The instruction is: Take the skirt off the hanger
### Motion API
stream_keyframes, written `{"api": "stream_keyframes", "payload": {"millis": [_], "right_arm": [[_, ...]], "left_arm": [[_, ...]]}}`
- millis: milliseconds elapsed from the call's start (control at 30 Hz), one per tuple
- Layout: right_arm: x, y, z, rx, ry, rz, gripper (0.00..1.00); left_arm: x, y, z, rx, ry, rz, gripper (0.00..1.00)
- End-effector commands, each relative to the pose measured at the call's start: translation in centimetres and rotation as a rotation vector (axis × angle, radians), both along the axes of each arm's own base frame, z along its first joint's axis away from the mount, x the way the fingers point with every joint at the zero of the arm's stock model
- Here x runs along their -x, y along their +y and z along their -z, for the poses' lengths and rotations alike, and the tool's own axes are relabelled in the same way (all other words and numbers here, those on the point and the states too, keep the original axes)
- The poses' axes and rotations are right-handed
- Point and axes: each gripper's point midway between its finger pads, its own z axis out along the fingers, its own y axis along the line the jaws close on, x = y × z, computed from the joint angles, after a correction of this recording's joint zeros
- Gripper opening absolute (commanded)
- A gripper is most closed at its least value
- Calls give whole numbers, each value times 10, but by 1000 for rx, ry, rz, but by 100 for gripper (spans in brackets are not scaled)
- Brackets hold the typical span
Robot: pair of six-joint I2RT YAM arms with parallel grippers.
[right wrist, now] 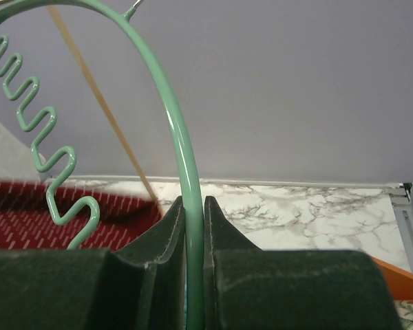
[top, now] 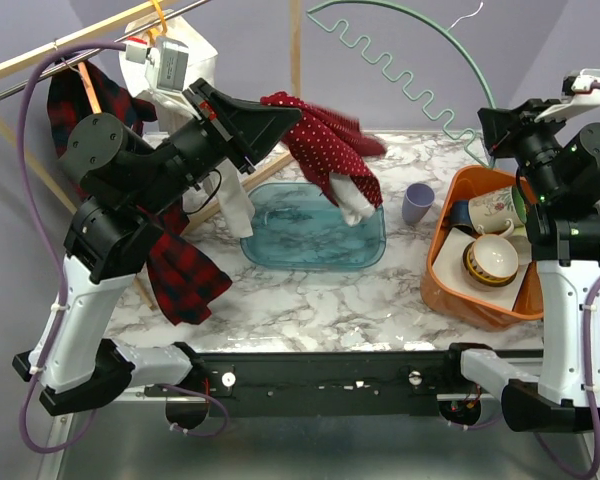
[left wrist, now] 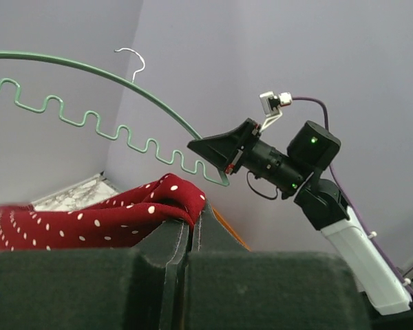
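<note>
Now | left fingers [left wrist: 158,254] apparently pinching skirt [left wrist: 110,216] (contact hidden) | right fingers [right wrist: 158,237] clamped on hanger [right wrist: 181,137]

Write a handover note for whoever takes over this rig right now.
Left gripper: shut on an edge of the red dotted skirt, which is held up with its lower end hanging over the blue tray.
Right gripper: shut on the curved wire of the green hanger, raised at the right side.
Done: the skirt looks clear of the hanger, with no part of it draped on the wire.
Left: probably lower the skirt and let go, then set the hanger down.
</note>
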Motion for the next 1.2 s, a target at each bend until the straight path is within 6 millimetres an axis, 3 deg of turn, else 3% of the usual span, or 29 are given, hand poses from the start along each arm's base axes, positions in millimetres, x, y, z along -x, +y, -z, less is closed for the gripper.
{"api": "stream_keyframes", "payload": {"millis": [0,133,267,433,667,833,1100,1167], "right_arm": [[17,-3,-31,-55,-49,25,1],[19,-17,-31,-113,-48,111,1],[21,-26,-44,-115,-60,161,1],[19,-26,-51,-127,-54,161,1],[32,-12,-34,-155,-34,89,1],[47,-11,-30,-155,-52,83,1],[64,-16,-36,-142,-81,116,1],[66,-16,-37,-138,-87,118,1]], "left_arm": [[7,9,-40,96,-170,-26,0],[-28,1,-18,39,-137,-126,0],[-54,-10,9,-15,-111,-179,0],[-80,-25,43,-85,-65,-214,0],[-110,-41,91,-152,-33,-253,0],[-127,-51,110,-195,-41,-275,0],[-149,-65,107,-138,-72,-266,0],[-157,-71,120,-154,-57,-267,0]]}}
